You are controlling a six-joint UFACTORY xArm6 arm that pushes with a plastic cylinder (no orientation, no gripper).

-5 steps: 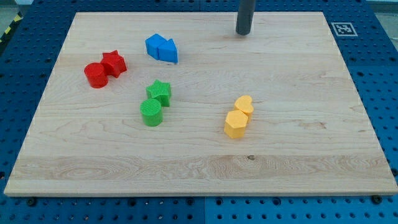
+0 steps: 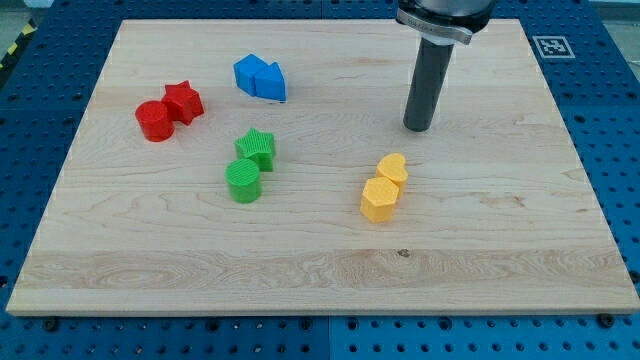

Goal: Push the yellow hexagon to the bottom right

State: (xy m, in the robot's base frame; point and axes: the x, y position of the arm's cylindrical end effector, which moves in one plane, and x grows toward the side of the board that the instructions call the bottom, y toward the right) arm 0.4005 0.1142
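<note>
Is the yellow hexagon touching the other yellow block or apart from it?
Touching. The yellow hexagon sits pressed against the other yellow block, with no board showing between them.

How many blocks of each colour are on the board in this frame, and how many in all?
Red: 2, cylinder, star
Blue: 2
Green: 2, star, cylinder
Yellow: 2, hexagon, other
Total: 8

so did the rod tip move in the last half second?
Yes. My tip came down the view, from near the board's top edge toward the two yellow blocks, not touching them.
</note>
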